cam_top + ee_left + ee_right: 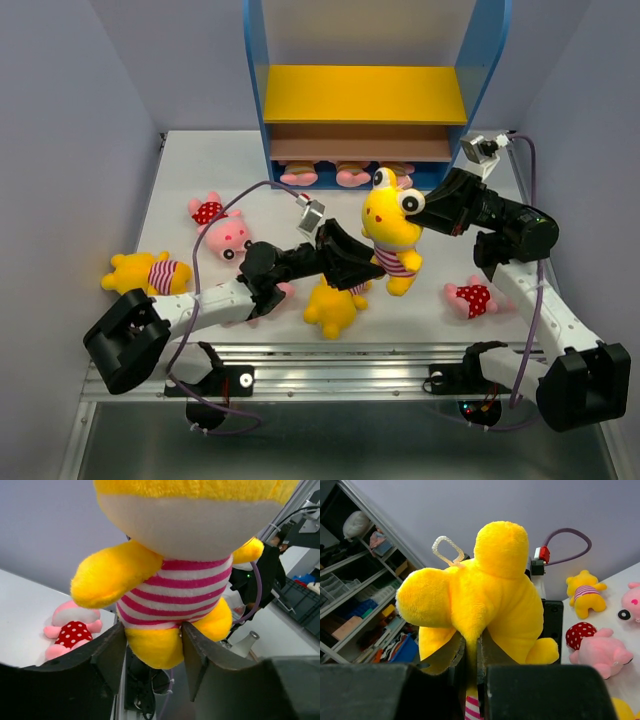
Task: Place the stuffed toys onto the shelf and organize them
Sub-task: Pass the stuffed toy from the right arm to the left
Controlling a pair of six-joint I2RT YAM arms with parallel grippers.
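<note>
A yellow bear [392, 225] in a pink-striped shirt hangs in the air in front of the shelf [254, 60]. My right gripper [420, 205] is shut on a fold of plush at the back of its head [485, 590], the jaws [472, 645] pinched nearly together. My left gripper [365, 262] comes from below, and its two fingers are closing around the bear's leg [150, 647]. Three stuffed toys show pink feet [352, 175] on the shelf's bottom tier.
On the table lie a pink pig in red dots [222, 228], a yellow bear [145, 272] at the left, another yellow bear [333, 305] under my left arm, and a dotted pig [472, 297] by my right arm. The yellow board [365, 95] is bare.
</note>
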